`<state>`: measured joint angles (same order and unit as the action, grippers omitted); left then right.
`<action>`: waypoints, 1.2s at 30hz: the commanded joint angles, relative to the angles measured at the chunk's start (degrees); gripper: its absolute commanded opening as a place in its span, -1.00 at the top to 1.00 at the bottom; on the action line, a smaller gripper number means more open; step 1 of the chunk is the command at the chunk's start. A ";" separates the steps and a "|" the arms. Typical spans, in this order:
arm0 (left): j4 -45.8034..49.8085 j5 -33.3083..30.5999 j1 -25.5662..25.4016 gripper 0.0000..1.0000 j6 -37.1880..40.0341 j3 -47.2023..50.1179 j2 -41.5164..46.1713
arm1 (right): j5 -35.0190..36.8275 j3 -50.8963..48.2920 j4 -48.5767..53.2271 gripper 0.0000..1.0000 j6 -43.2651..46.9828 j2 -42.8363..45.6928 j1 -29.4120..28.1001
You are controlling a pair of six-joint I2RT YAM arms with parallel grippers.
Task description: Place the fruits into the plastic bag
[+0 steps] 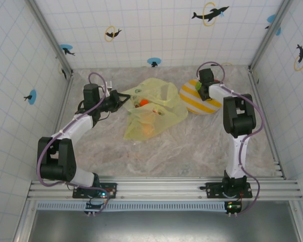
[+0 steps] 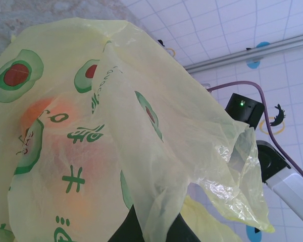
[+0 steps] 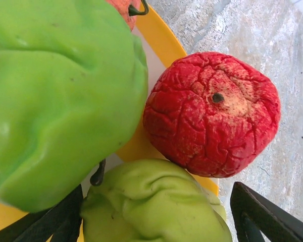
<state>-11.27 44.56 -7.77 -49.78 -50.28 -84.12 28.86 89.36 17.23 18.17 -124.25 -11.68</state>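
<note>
The table, under its marbled grey cover, carries everything I'm watching. The biggest thing on it is the plastic bag, a crumpled sheet of yellow-green film lying mid-table toward the back wall. My left claw sits at the bag's left edge, clenched on the film. On its wrist camera the plastic drapes up and over the dark fingers.

Just to the bag's right lies the striped plate, yellow and white. My right claw hovers over its back-right part. It is released, its fingers standing either side of a pale green fruit, with the right-hand finger clear of it.

On the plate a big green fruit presses against the pale one, and a wrinkled red fruit rests at the rim. An orange fruit glows through the film inside the bag.

The bag is printed with avocado halves and green characters. I can't read the characters.
</note>
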 commanded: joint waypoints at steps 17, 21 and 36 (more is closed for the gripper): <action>-0.75 1.33 0.39 1.00 0.26 0.49 -0.43 | -1.22 2.79 5.71 -0.21 -2.19 2.76 -0.99; -0.86 1.40 0.39 1.00 0.16 0.54 -0.30 | -3.73 -2.16 4.85 -0.12 -5.67 10.10 -1.58; -1.43 1.53 0.41 1.00 -0.32 0.97 0.09 | -34.52 -35.74 -5.59 -0.01 -22.43 49.69 -6.51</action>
<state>-11.27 44.99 -7.77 -49.78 -50.28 -84.14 5.13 56.84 15.11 0.86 -77.78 -17.41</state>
